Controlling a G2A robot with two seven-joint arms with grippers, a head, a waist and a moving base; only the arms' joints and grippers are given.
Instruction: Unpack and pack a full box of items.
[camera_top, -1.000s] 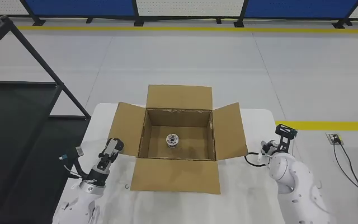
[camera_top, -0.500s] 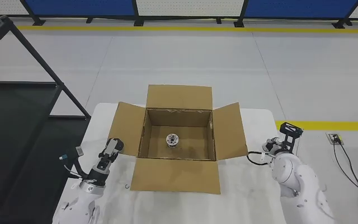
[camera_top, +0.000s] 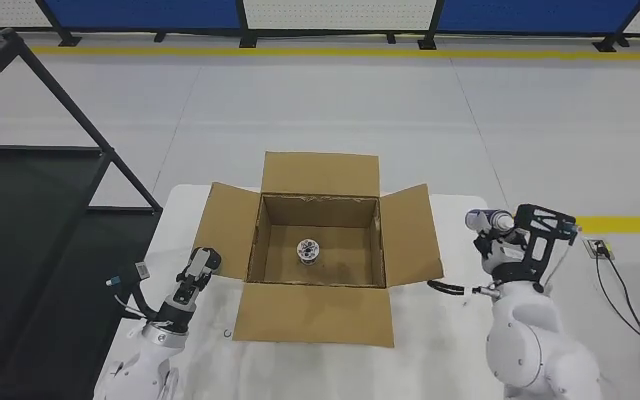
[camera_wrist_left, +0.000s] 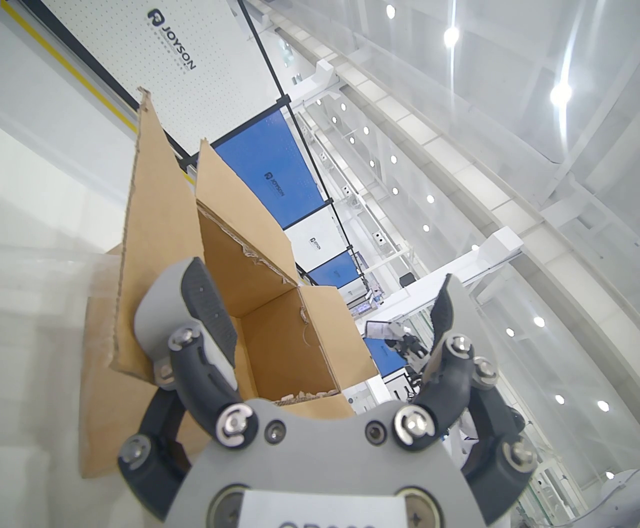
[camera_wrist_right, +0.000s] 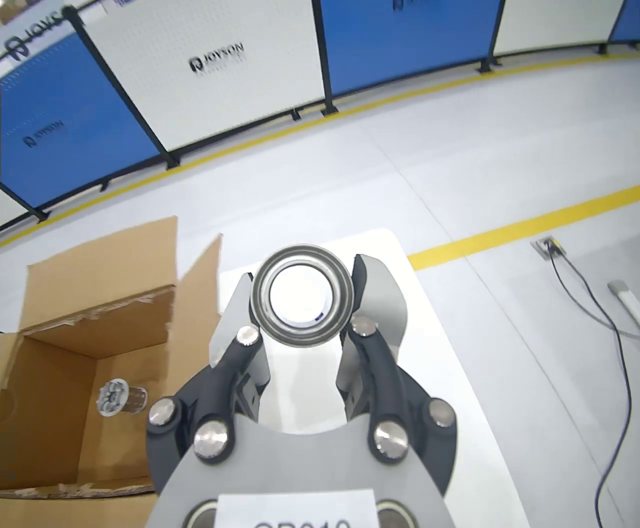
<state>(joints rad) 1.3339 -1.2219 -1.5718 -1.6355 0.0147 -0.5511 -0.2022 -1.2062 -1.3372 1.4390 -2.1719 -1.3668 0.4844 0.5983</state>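
Note:
An open cardboard box (camera_top: 316, 312) stands mid-table with its four flaps spread. One small round item (camera_top: 308, 249) with a metal end lies on the box floor, also seen as the item (camera_wrist_right: 120, 397) from the right wrist. My right gripper (camera_wrist_right: 302, 300) is shut on a can (camera_wrist_right: 303, 302) whose round metal end faces the camera. It is held raised to the right of the box, where the can (camera_top: 486, 220) lies sideways in the gripper (camera_top: 497, 227). My left gripper (camera_wrist_left: 320, 295) stands open and empty beside the box's left flap (camera_wrist_left: 150, 260), low at the table's left front (camera_top: 203, 262).
A white cloth covers the table (camera_top: 440, 350). A black cable (camera_top: 448, 289) hangs from the right arm, right of the box. Bare cloth stretches to the right of the box (camera_wrist_right: 380, 240) and in front of it. A black frame (camera_top: 70, 130) stands off the table's left side.
The right arm has lifted up and swung toward the back of the table, carrying the can clear of the table. The left arm and the box have not moved.

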